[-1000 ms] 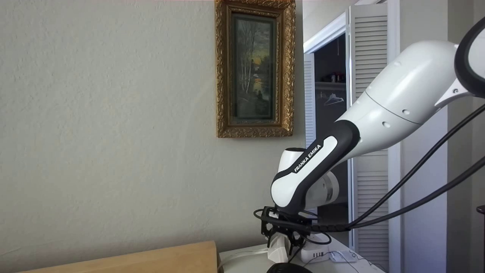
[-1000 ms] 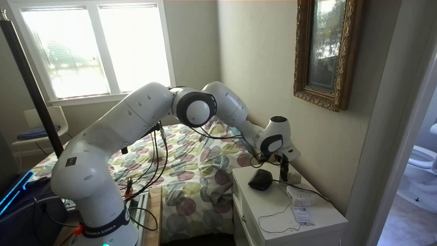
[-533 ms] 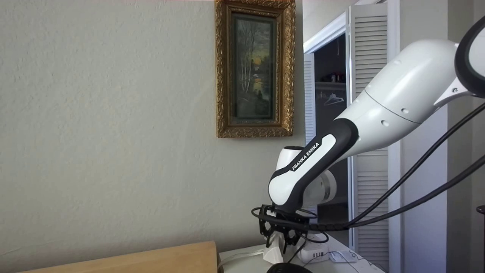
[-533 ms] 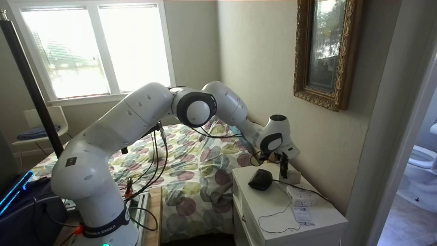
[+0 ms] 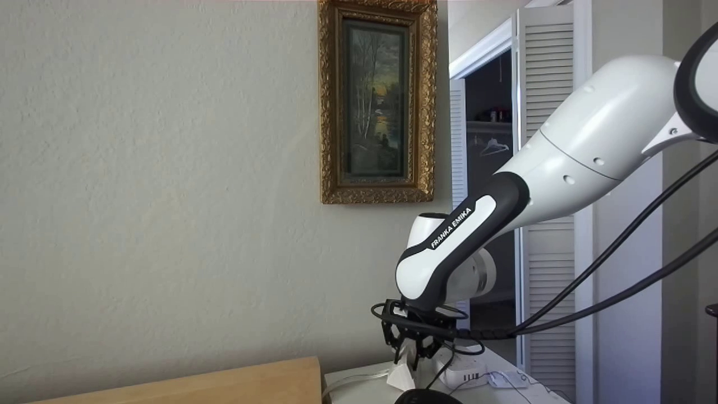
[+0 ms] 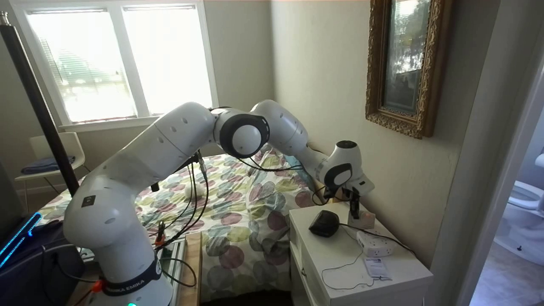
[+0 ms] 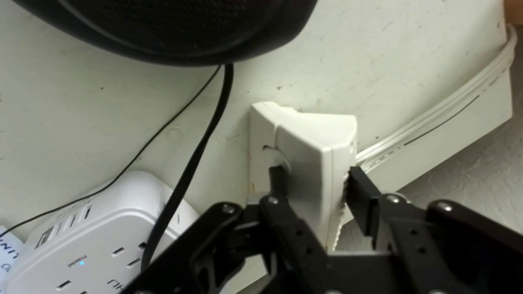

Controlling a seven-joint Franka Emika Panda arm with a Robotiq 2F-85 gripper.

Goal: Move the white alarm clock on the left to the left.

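The white alarm clock (image 7: 310,155) is a wedge-shaped white block standing near the wall edge of the white nightstand (image 6: 335,263). My gripper (image 7: 316,179) comes down over it with one black finger on each side, closed against its faces. In both exterior views the clock (image 5: 400,377) shows below the gripper (image 5: 406,362), leaning somewhat. Its upper part is partly hidden by the fingers. Whether its base is off the nightstand I cannot tell.
A black rounded device (image 6: 324,223) stands close by, with a black cable (image 7: 196,159) trailing past the clock. Beside it lie a white power strip (image 6: 376,243) and a small card (image 6: 376,267). A white cord (image 7: 441,118) runs along the nightstand's edge by the wall.
The jaws have closed in on the white alarm clock. The arm has risen slightly, and in an exterior view gripper and clock have shifted a little left.
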